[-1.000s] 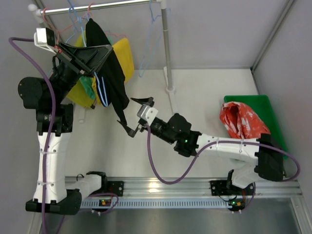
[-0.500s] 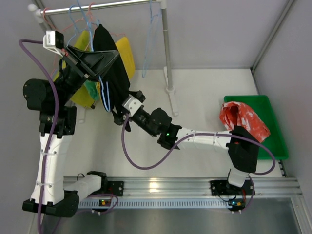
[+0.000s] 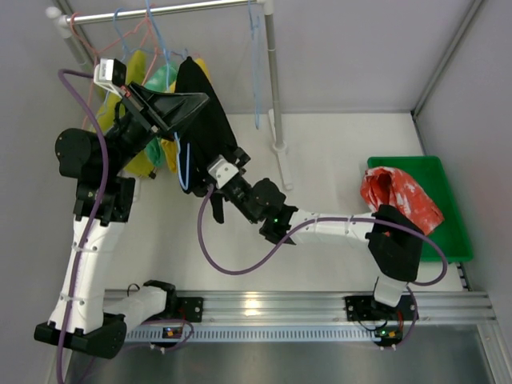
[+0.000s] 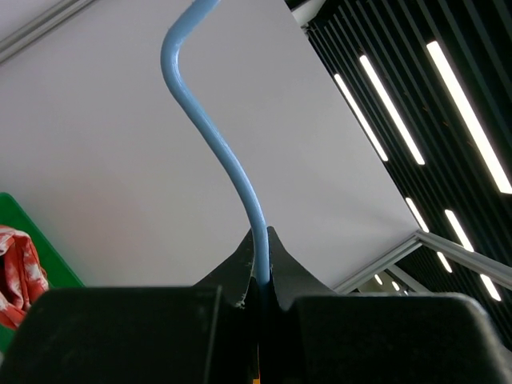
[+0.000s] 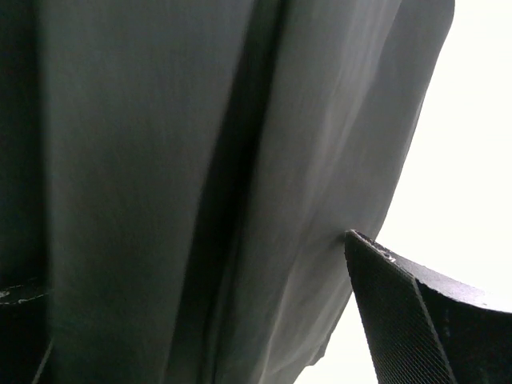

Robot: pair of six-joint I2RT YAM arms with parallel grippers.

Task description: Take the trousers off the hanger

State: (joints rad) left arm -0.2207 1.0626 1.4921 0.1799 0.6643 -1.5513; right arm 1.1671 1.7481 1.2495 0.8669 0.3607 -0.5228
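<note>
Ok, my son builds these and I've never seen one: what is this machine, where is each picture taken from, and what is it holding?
Two robot arms are bolted to a table, each ending in a two-finger gripper. The wide picture looks down from above; the other two come from cameras on the wrists. The left gripper is pinched shut on a blue hanger with black trousers draped on it. The right gripper stands open, fingers either side of that black cloth. A red-orange pair lies in the green tray; yellow pairs and a green pair hang by the rail.

On white table, green tray
</note>
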